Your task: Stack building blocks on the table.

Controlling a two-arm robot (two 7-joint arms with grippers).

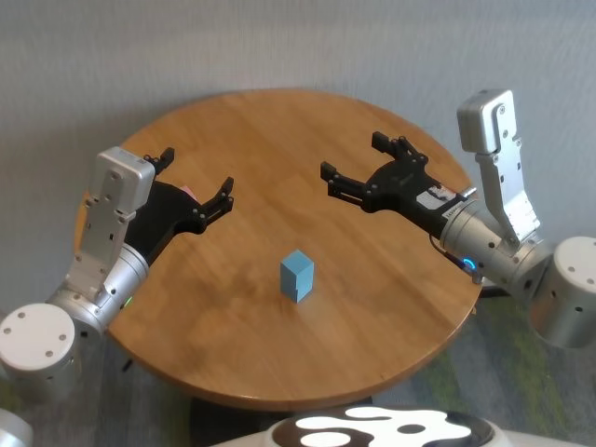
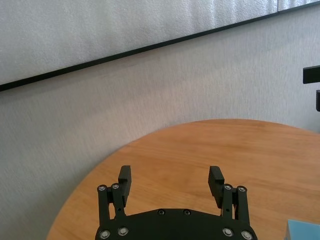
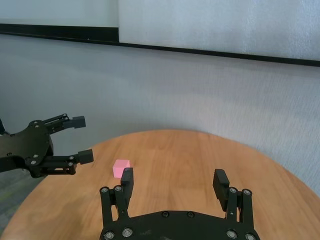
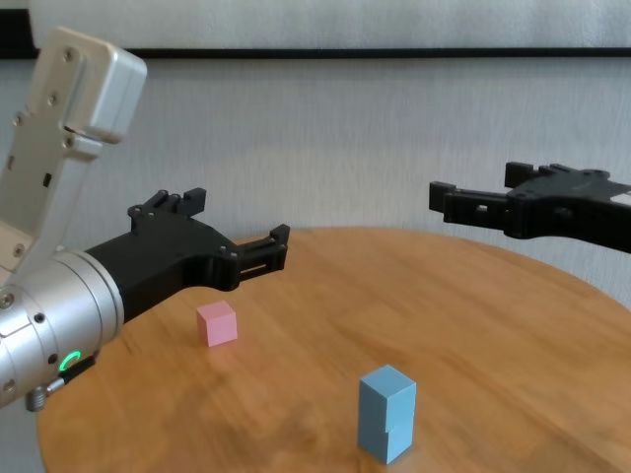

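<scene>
Partly stacked: two matte light-blue cubes point(image 4: 386, 413) at table centre; small pink cube point(image 4: 217, 323) at 9 o'clock, unplaced. Left gripper point(image 1: 196, 182) and right gripper point(image 1: 351, 165) spread wide, empty.

Colours & patterns, as you see them

Table point(image 1: 372, 307): honey-brown w/ wood grain. Stacked blocks point(image 4: 386, 413): both light blue, matte. Single block point(image 4: 216, 323): pink. Left gripper point(image 1: 196, 182) & right gripper point(image 1: 358, 163): black; arm housings silver-grey. Wall point(image 4: 345, 148): pale grey w/ black stripe.
</scene>
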